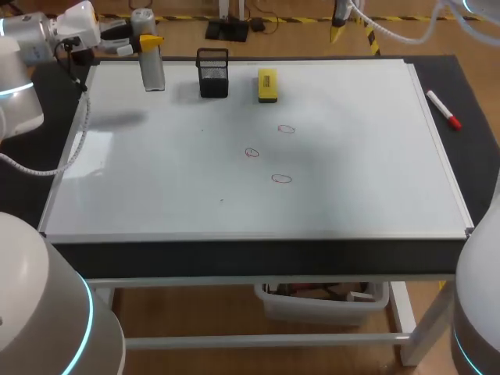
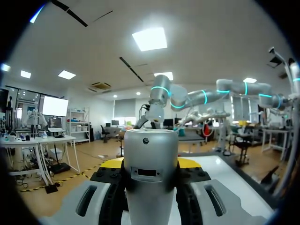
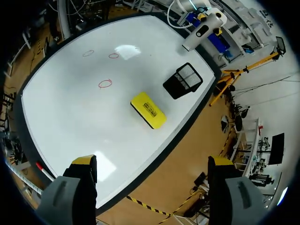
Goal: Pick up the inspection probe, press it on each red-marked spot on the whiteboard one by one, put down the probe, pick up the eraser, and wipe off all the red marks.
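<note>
My left gripper (image 1: 145, 41) is shut on the silver cylindrical inspection probe (image 1: 149, 61), which it holds tip down over the far left corner of the whiteboard (image 1: 351, 180). In the left wrist view the probe (image 2: 151, 173) fills the space between the yellow-tipped fingers of the left gripper (image 2: 151, 164). Three red marks (image 1: 286, 129) (image 1: 251, 152) (image 1: 281, 179) are drawn near the board's middle. The yellow eraser (image 1: 267, 84) lies at the far edge. My right gripper (image 3: 152, 161) hangs open and empty high beyond the far edge, looking down on the eraser (image 3: 148, 109) and the probe (image 3: 201, 30).
A black mesh pen holder (image 1: 212, 73) stands between the probe and the eraser, close to both. A red marker (image 1: 443, 109) lies on the dark table right of the board. The board's raised frame (image 1: 445, 180) runs along its right side.
</note>
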{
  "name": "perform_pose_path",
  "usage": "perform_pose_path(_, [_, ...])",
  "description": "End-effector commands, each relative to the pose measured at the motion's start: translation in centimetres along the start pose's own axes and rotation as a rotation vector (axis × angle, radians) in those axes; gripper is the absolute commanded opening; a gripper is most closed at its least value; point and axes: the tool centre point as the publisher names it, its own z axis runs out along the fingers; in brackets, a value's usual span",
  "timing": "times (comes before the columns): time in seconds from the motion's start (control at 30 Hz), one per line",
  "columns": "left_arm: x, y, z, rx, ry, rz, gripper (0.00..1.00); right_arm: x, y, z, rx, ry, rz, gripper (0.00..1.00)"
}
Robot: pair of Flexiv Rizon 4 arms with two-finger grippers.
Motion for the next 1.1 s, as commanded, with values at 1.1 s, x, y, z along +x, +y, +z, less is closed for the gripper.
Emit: perform_pose_path(1.1, [0.4,-0.2,0.1,-0.001,-0.012,0.003,0.0,2.4,7.4,10.2,0.006,0.402,-0.577,1.0])
